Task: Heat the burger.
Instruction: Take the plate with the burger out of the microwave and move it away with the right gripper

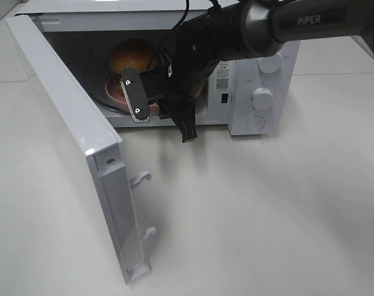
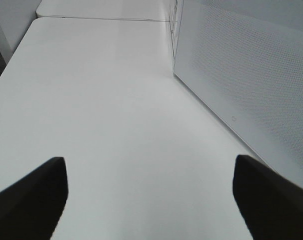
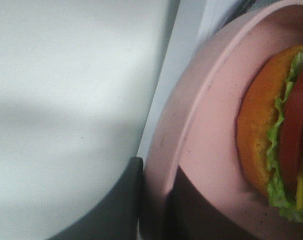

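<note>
The burger with its domed golden-brown bun sits on a pink plate inside the open white microwave. My right gripper reaches in at the microwave's mouth. In the right wrist view the burger shows its bun, lettuce and tomato, and the plate's rim lies pinched between the two fingers of the right gripper. My left gripper is open and empty over bare table; it is out of the exterior view.
The microwave door swings far out to the front left, with latch hooks on its edge. Its mesh panel stands close to my left gripper. Two dials are on the microwave's right panel. The white table extends in front.
</note>
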